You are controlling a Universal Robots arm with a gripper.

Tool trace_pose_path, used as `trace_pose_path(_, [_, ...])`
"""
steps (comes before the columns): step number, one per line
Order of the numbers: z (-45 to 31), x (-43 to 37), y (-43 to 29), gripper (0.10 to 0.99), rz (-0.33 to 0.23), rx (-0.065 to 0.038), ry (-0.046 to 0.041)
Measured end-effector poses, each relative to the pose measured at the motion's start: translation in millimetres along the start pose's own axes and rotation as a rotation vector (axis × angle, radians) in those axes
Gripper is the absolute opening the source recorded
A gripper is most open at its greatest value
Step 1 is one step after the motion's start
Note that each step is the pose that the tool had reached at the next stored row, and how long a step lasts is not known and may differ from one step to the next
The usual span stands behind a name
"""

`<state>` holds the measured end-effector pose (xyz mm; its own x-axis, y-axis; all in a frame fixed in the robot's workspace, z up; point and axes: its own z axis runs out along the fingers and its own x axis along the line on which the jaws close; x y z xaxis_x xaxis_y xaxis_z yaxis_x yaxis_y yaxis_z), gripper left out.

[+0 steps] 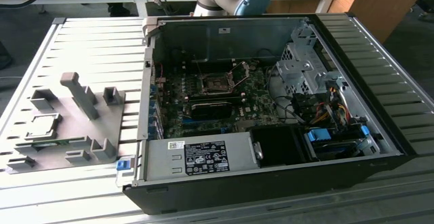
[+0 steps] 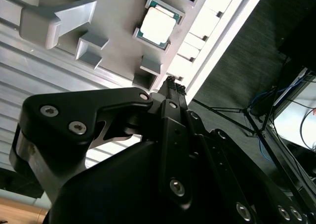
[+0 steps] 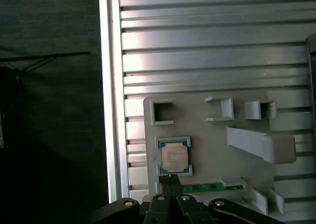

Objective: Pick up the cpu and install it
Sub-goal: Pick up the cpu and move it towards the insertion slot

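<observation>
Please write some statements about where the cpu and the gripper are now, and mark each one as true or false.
1. The cpu lies in a recess of the grey fixture plate. True.
2. The gripper holds the cpu. False: it is shut and empty, near the cpu.
3. The computer case is open, showing the motherboard. True.
4. The cpu is already inside the case. False: it is on the plate, beside the case.
</observation>
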<state>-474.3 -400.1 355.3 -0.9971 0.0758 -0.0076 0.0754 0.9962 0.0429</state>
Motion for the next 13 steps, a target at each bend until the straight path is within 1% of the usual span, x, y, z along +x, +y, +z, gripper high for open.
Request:
trace_pose_path(11, [4.1,0.0,-0.2,0.106,0.000,0.000,0.0000])
trace_pose_path(13, [6.9,0.1,-0.3,0.106,0.000,0.000,0.0000])
